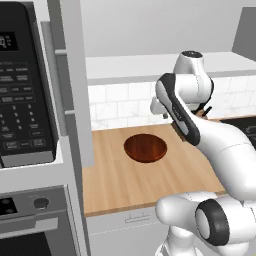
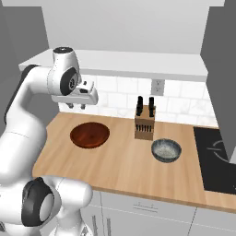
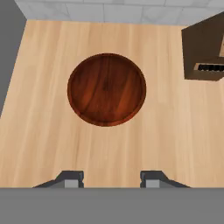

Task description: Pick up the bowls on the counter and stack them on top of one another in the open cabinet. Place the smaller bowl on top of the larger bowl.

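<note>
Now above larger bowl (image 3: 106, 89) near counter (image 3: 39, 144) back edge; gripper (image 3: 111, 179) open, empty, bowl straight ahead of fingertips.

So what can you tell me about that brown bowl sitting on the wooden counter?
The brown bowl is wide, shallow and round, with a glossy reddish-brown, wood-like grain and a thin darker rim. It sits upright and empty on the light wood counter, left of the knife block. Nothing touches it. The claw hangs above it, jaws apart.
</note>
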Available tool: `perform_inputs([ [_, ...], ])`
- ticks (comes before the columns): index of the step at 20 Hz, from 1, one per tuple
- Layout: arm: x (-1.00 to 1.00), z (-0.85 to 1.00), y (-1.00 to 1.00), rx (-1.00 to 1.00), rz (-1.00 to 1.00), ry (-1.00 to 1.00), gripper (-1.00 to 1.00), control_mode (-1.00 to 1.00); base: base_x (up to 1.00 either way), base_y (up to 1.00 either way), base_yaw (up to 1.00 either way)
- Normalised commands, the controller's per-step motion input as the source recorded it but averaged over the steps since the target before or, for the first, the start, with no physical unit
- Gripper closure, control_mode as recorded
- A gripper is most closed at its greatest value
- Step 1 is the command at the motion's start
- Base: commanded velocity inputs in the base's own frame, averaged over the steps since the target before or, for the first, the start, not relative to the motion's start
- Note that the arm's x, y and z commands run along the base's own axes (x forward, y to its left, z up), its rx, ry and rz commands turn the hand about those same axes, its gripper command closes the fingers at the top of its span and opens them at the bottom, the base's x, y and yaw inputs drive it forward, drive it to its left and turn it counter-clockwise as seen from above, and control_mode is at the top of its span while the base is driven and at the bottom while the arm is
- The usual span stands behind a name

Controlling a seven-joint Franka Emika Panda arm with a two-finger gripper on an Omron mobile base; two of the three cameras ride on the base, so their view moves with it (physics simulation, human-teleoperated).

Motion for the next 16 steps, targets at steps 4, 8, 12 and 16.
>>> perform_inputs([
  [4,-0.23,-0.22,-0.53,0.12,-0.11,0.00,-1.00,-1.00,0.00,0.00,0.00],
  [8,-0.21,-0.32,-0.98,0.19,-0.15,-0.12,-1.00,-1.00,0.00,0.00,0.00],
  [12,-0.04,-0.29,-1.00,0.10,-0.14,-0.16,-1.00,-1.00,0.00,0.00,0.00],
  [16,0.02,-0.36,-1.00,0.12,-0.31,-0.10,-1.00,-1.00,0.00,0.00,0.00],
])
